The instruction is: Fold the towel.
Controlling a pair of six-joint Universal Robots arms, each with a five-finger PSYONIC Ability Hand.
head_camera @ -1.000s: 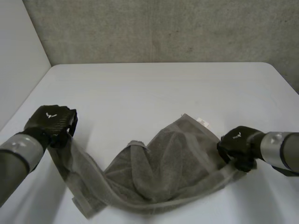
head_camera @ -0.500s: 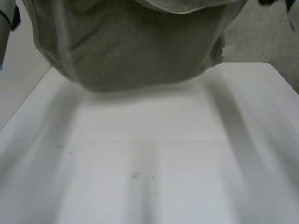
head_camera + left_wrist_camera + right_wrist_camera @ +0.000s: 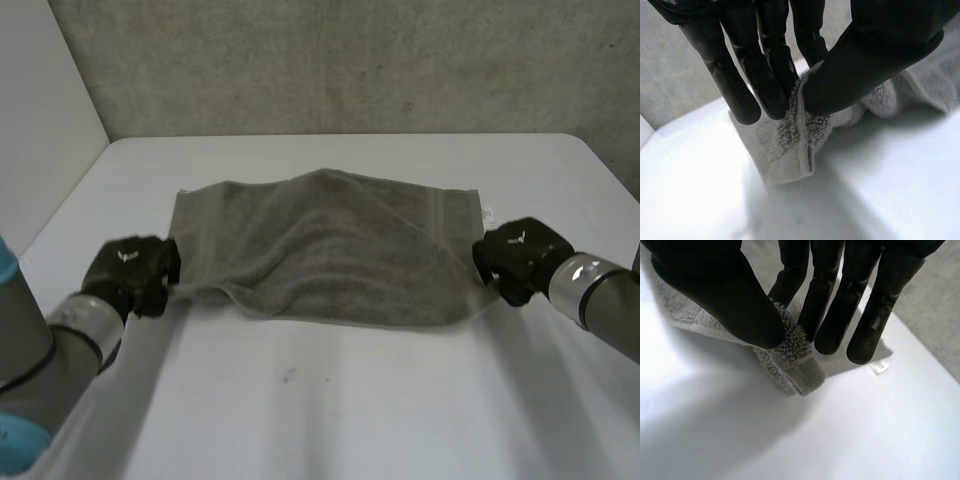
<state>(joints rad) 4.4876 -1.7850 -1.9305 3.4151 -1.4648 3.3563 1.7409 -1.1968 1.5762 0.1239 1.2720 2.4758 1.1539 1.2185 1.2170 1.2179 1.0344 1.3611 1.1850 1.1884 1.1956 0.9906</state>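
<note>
After hanging crumpled a second ago, now laid wide across the desk [image 3: 350, 400]: towel [image 3: 320, 250], middle rumpled, possibly doubled. Pinched at both near corners, thumb against fingers, by left hand [image 3: 130, 272] and right hand [image 3: 520, 255]. Spread enough to start folding.

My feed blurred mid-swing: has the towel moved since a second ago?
Yes. The towel went from hanging in the air to spread nearer the back wall, left hand and right hand pinching its near corners.
</note>
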